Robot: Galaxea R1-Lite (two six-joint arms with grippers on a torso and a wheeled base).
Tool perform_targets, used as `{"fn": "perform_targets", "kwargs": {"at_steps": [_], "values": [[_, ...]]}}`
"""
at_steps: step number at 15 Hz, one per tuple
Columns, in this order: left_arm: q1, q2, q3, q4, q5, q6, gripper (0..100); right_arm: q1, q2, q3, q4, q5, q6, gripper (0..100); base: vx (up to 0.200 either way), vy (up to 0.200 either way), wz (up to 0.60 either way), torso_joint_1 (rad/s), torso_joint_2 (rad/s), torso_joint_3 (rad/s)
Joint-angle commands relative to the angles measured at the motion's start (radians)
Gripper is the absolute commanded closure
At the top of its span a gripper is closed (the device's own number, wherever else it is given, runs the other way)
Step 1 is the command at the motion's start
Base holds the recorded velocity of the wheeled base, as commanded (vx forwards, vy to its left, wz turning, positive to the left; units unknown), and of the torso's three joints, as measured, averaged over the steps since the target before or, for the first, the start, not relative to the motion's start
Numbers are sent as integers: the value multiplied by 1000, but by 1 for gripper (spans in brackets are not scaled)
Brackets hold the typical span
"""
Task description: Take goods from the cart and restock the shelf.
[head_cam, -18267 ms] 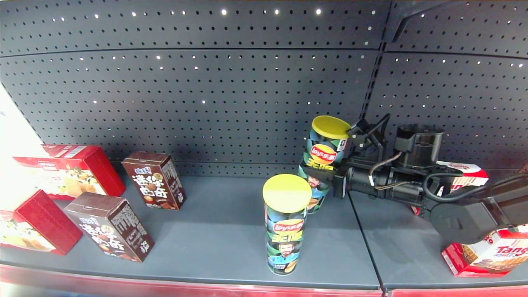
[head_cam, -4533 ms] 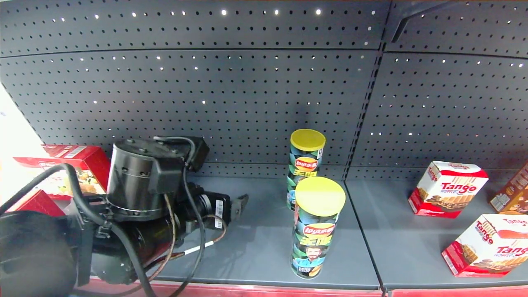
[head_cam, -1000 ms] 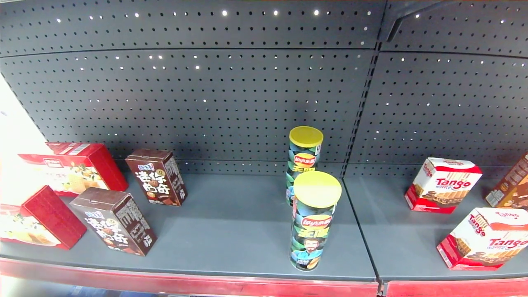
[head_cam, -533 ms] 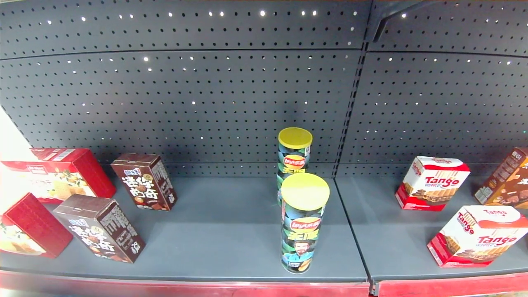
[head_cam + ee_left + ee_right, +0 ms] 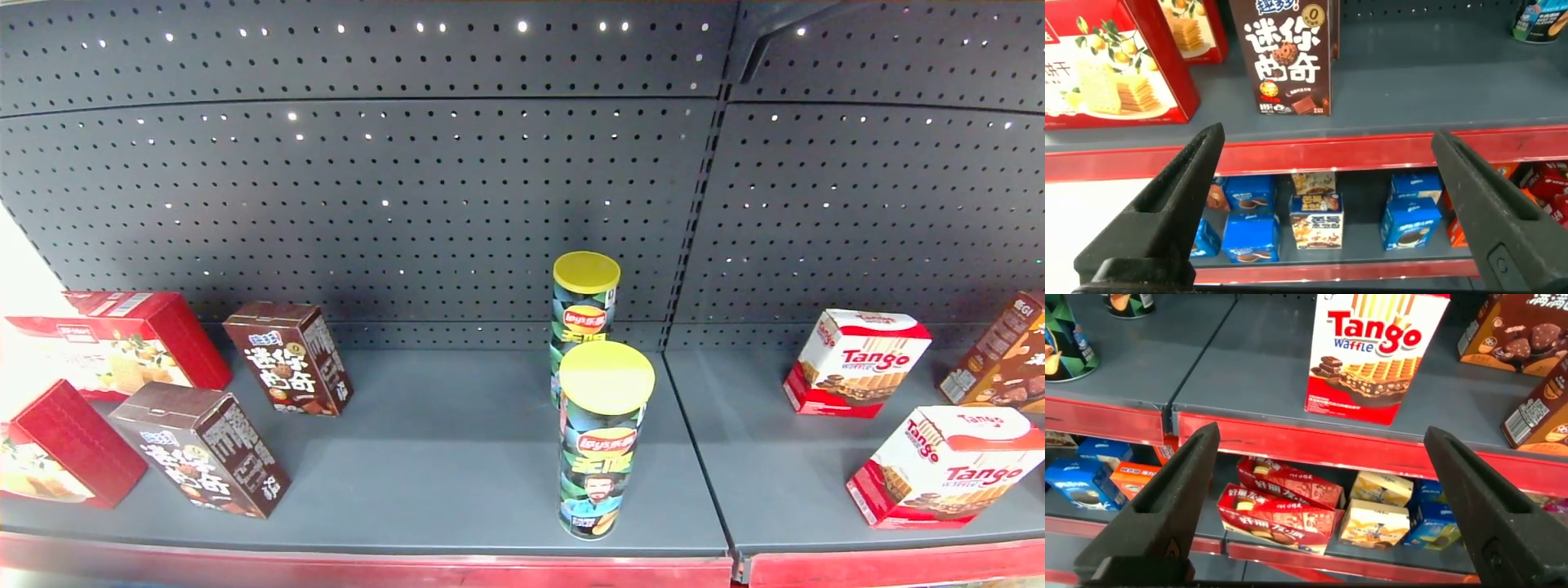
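On the shelf [image 5: 457, 457], front chip can [image 5: 606, 441] upright, seemingly nearer right claw [image 5: 1323, 431] than left claw [image 5: 1327, 135], both spread, empty

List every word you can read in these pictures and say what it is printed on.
"Tango WAFFLE": front wafer box.
"迷你曲奇": brown cookie box.
"Lay's": front chip can.
Red cracker box and lower-shelf packs: too small to read.
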Motion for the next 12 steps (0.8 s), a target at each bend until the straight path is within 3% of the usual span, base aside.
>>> {"fn": "perform_targets", "kwargs": {"at_steps": [1,12], "values": [[0,3,1,0,0,1,0,0,1,0,0,1,0,0,0,0,0,0,0,0],[0,3,0,0,0,1,0,0,1,0,-2,-8,49,0,0,0,0,0,0,0]]}}
